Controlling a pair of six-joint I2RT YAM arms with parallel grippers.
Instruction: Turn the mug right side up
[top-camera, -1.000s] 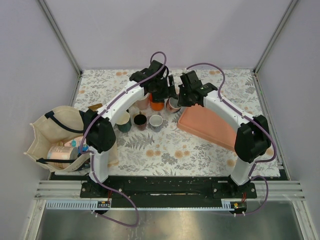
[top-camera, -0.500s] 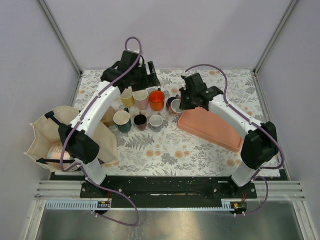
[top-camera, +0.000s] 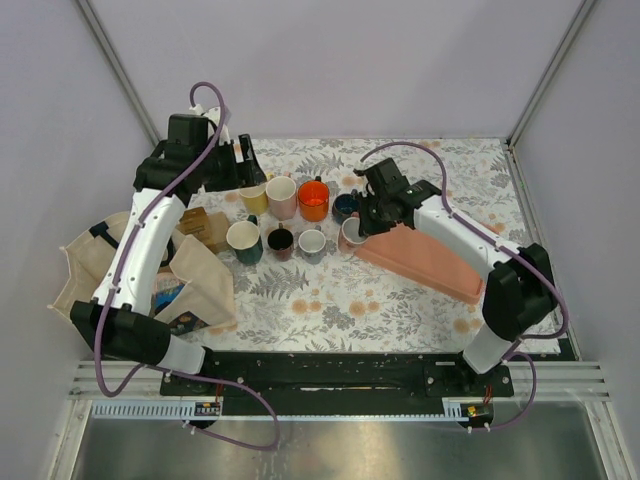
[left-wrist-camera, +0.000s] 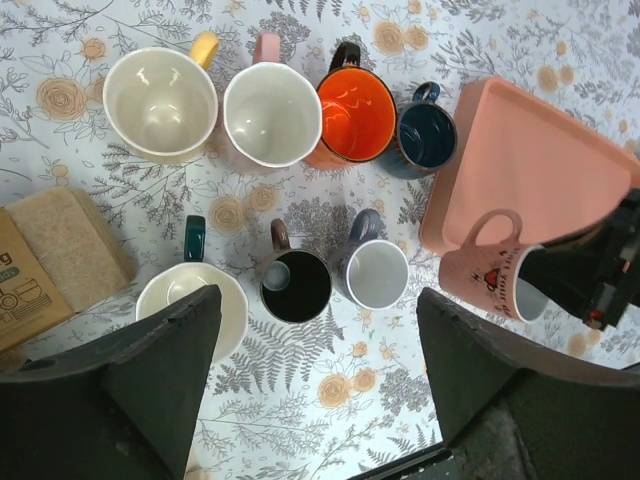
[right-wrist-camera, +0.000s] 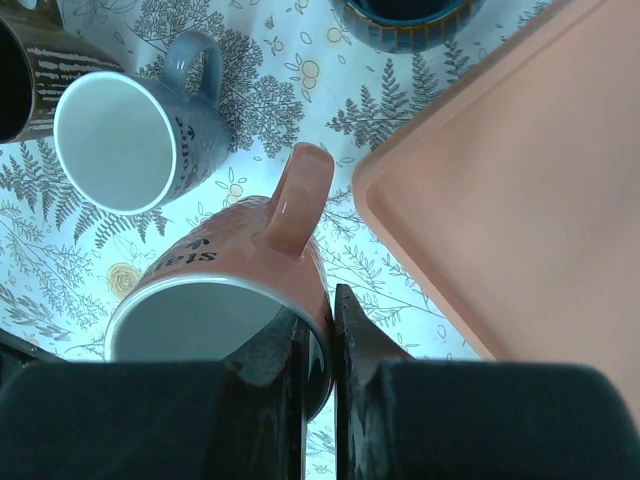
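Note:
The pink mug with dark lettering is roughly upright beside the left corner of the pink tray. My right gripper is shut on its rim, one finger inside and one outside. In the right wrist view the mug has its handle up and its mouth towards the camera, with the gripper clamped on the rim wall. In the left wrist view the mug is near the tray edge. My left gripper is open and empty, high over the far left; its jaws stand wide apart.
Several upright mugs stand in two rows: yellow, pale pink, orange, dark blue, white with green handle, dark brown, grey-blue. A cardboard box and a cloth bag lie at left.
My left arm has swung back and left, away from the mugs. My right gripper has brought the pink mug nearer, beside the tray's corner, and turned it.

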